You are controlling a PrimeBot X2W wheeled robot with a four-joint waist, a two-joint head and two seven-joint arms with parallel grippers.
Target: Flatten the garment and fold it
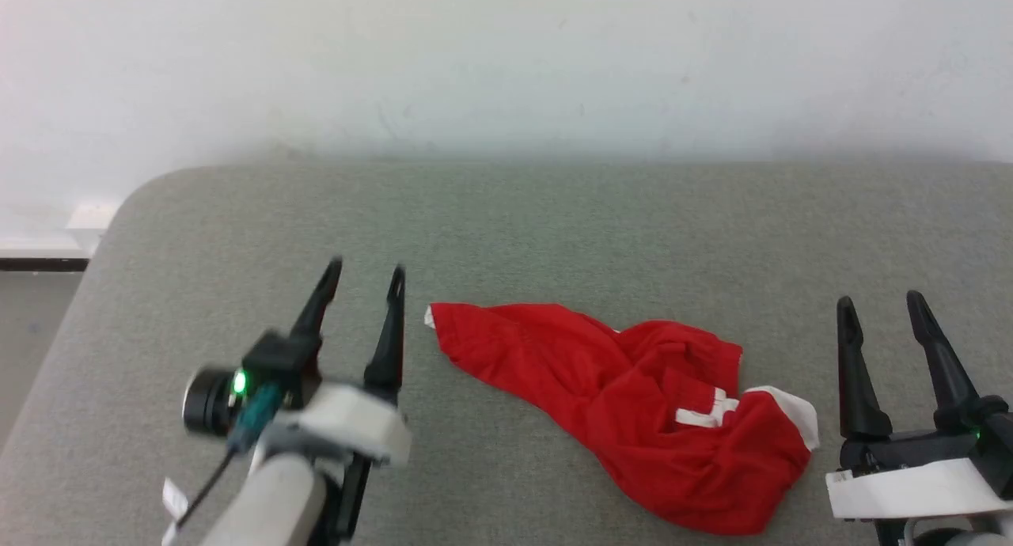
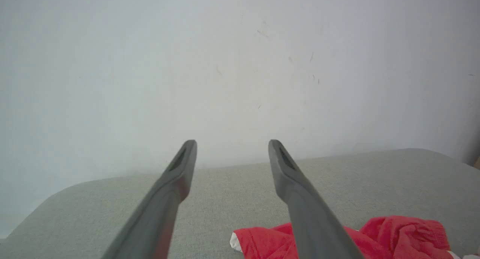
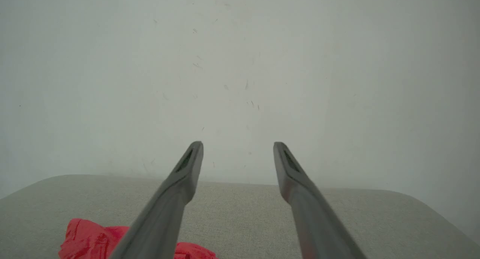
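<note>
Your garment, a pair of bright red soft athletic shorts (image 1: 633,403) with white trim, lay crumpled on the grey fabric-covered table (image 1: 554,229), neither flat nor folded. One end ran out thin toward your left and ended in a small white tip. The other end sat bunched in folds, with a short white stripe in the creases and a white patch at its right edge. The shorts lay between your two tools, held by neither.

Your left tool (image 1: 367,267), two long dark fingers, stood just left of the shorts' thin end, close to the white tip but apart from it. Its jaws were spread wide with nothing between them. The head view caught this arm slightly blurred. In the left wrist view the left tool (image 2: 233,142) showed the same empty gap. There the shorts (image 2: 405,232) lay low and right of the fingers, and the right-hand finger crossed in front of the red cloth.

Your right tool (image 1: 880,298) stood just right of the shorts' bunched end, near the white patch and not touching it. Its jaws were spread wide and empty. In the right wrist view the right tool (image 3: 238,144) pointed past the shorts (image 3: 86,240), which lay low and left, partly behind the left-hand finger.

Neither tool's tips touched the table. Beyond the shorts, the table's far edge met a plain white wall (image 1: 506,55).
</note>
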